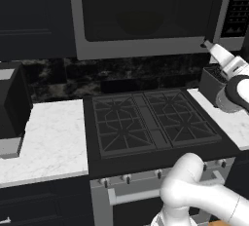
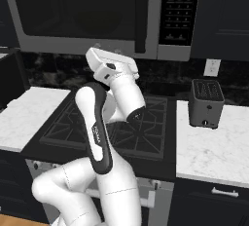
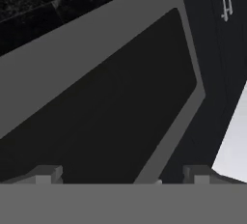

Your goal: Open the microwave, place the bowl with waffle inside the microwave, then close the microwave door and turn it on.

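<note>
microwave (image 1: pixel 146 15): wide grey frame
microwave door (image 3: pixel 96 107): flat dark glass, closed
gripper (image 3: pixel 120 175): fingers spread apart, empty

A black stove (image 1: pixel 151 120) sits between two white marble countertops (image 1: pixel 46 142), with a dark speckled wall (image 1: pixel 121 71) behind and dark cupboards (image 2: pixel 221 15) above.

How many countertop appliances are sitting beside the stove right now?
2. A grey slotted toaster stands on the white counter right of the stove; a black boxy appliance stands on the counter to its left. Others may sit out of frame.
</note>
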